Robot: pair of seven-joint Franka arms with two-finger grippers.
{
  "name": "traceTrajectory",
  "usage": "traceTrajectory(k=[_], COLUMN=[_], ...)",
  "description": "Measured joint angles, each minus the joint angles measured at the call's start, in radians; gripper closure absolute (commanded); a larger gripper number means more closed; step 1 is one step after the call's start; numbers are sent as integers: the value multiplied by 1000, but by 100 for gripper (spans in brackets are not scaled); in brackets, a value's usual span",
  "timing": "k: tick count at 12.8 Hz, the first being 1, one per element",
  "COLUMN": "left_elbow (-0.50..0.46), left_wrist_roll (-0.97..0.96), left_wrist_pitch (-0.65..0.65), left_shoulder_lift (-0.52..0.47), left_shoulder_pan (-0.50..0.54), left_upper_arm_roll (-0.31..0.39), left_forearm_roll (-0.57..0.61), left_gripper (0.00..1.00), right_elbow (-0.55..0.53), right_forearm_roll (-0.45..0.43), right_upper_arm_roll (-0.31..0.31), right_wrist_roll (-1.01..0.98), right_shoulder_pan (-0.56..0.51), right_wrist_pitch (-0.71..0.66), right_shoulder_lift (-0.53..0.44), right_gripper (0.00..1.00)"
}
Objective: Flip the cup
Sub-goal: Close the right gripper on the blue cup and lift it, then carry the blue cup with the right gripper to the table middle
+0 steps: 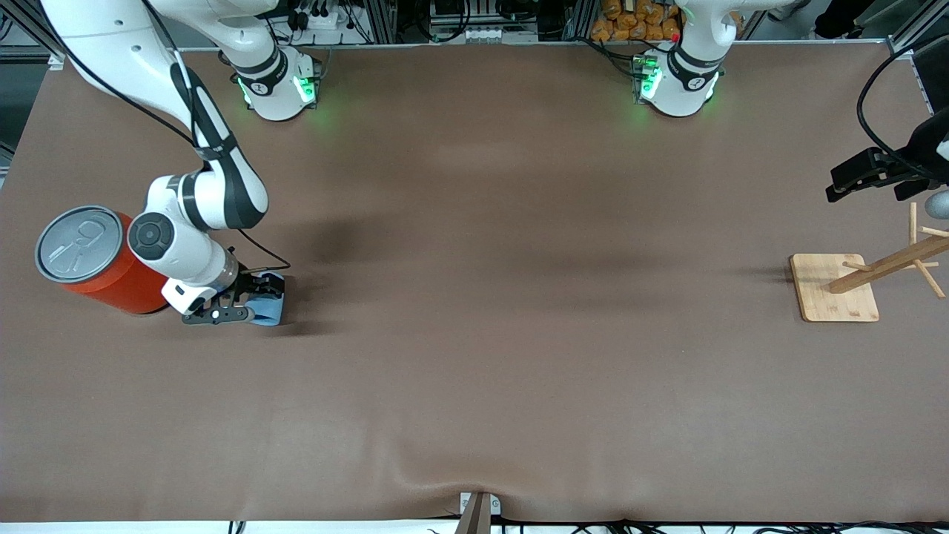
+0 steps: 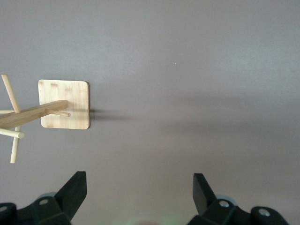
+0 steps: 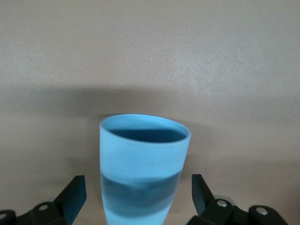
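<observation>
Light blue cup (image 3: 143,166) lying on its side on brown table (image 1: 474,356), sitting between spread fingers of right gripper (image 1: 248,300), fingers not touching it. Orange can (image 1: 100,263) standing just beside right gripper, toward right arm's end of table. Left gripper (image 2: 139,190) hanging with fingers apart, waiting, over table beside wooden rack (image 1: 867,278), holding nothing.

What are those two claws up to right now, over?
Right gripper open around the cup. Left gripper open, waiting above wooden rack. Orange can beside the cup.
</observation>
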Motion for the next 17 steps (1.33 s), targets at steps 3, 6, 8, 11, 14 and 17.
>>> traceTrajectory(k=[3, 6, 8, 11, 14, 17], left_elbow=[0, 0, 0, 0, 0, 0], left_wrist_roll=[0, 0, -1, -2, -2, -4], left_wrist_pitch=[0, 0, 0, 0, 1, 3], left_shoulder_lift=[0, 0, 2, 6, 9, 14], left_shoulder_pan=[0, 0, 0, -1, -1, -4], left_upper_arm_roll=[0, 0, 0, 0, -1, -4], left_forearm_roll=[-10, -10, -10, -11, -12, -14], left_gripper=[0, 0, 0, 0, 0, 0], right_elbow=[2, 21, 112, 313, 412, 496], right_forearm_roll=[0, 0, -1, 0, 0, 0], right_upper_arm_roll=[1, 6, 38, 130, 209, 299], right_wrist_roll=[-4, -9, -13, -14, -24, -92], right_shoulder_pan=[1, 4, 8, 24, 46, 54], right_wrist_pitch=[14, -13, -139, -329, -351, -350], right_shoulder_lift=[22, 20, 19, 19, 31, 65], right_gripper=[93, 100, 100, 100, 100, 100])
